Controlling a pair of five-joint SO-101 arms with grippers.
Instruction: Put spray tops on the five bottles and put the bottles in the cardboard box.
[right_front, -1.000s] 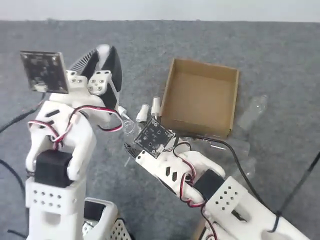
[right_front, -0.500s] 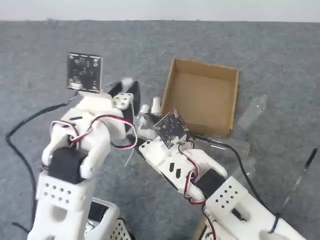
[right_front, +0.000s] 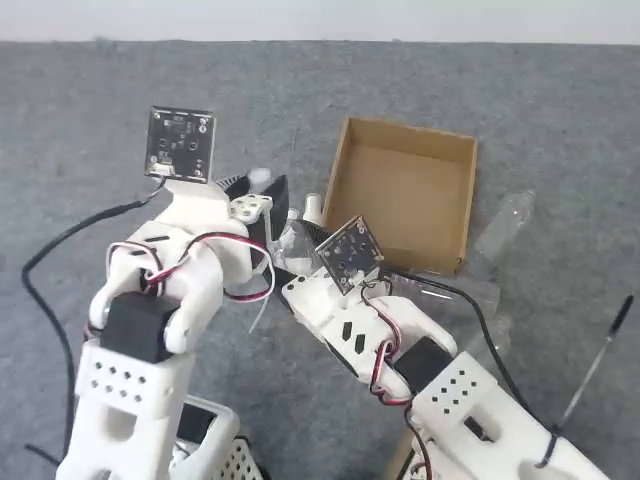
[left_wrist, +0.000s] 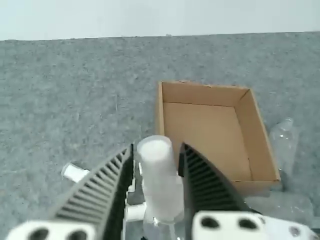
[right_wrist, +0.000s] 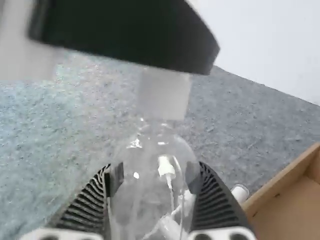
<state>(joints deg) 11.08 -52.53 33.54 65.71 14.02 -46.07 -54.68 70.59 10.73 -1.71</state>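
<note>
The left claw (left_wrist: 156, 152) is opening around a white spray top (left_wrist: 156, 172), one finger on each side. Its arm is bent over and points down just left of the cardboard box (right_front: 405, 200). The right claw (right_wrist: 150, 187) grips a clear bottle (right_wrist: 150, 160) upright under that top, beside the box's left wall. The worktop (right_front: 120, 100) is grey and carpet-like. A loose bottle (right_front: 505, 222) lies right of the box. A pale wall (right_front: 300, 20) runs behind.
</note>
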